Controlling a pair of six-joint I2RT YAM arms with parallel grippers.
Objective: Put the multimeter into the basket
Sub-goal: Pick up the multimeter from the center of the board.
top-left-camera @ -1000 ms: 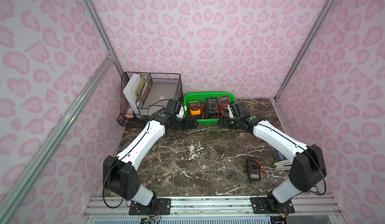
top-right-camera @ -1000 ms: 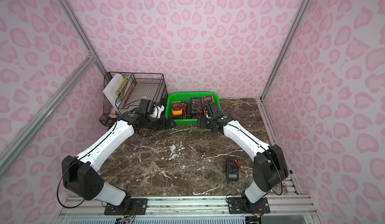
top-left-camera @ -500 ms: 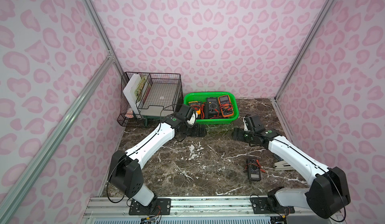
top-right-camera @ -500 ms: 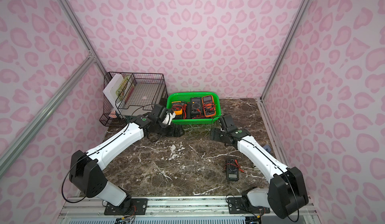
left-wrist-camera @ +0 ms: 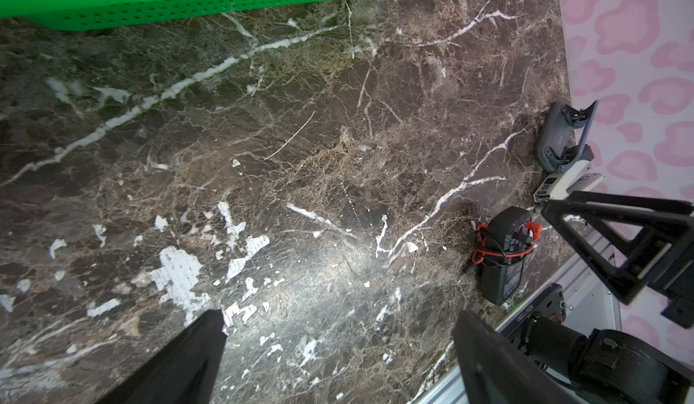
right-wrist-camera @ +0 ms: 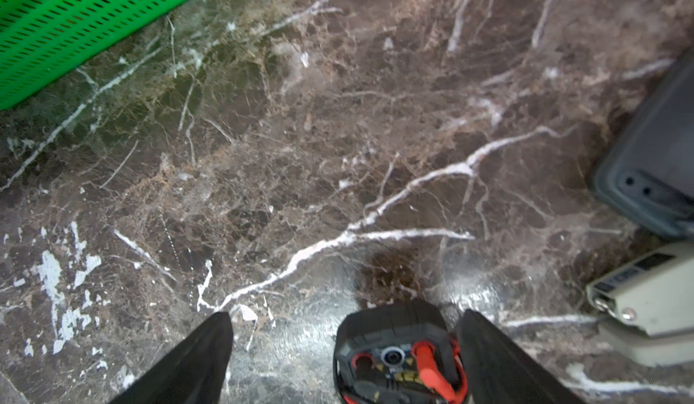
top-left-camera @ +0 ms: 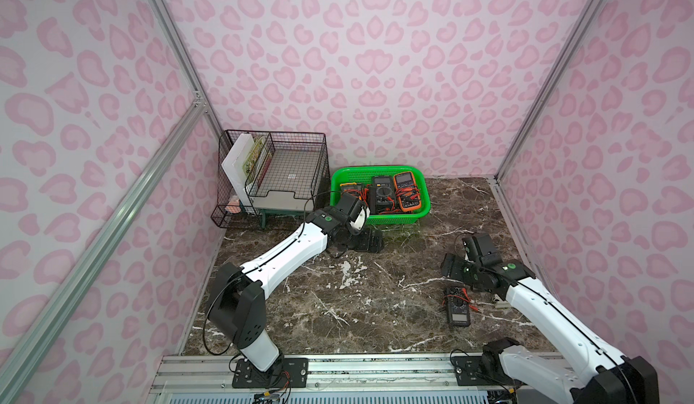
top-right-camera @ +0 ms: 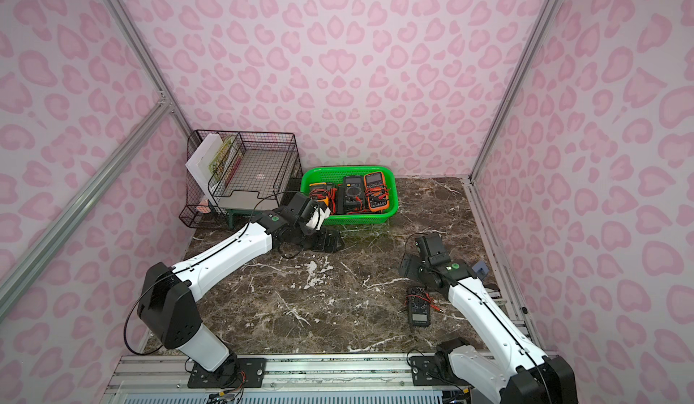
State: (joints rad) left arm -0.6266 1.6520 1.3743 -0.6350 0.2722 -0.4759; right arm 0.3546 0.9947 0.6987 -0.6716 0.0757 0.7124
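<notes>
Left gripper: fingers spread wide, only bare marble tabletop between them, nothing held. Basket sits just beyond these fingertips, apart from them (other meters lie inside it).

Right gripper: fingers wide apart too, gripping nothing. Multimeter lies flat on the marble, its lead end showing between those fingers, close by one of them; cannot tell if it touches. Basket well ahead of these fingertips.
</notes>
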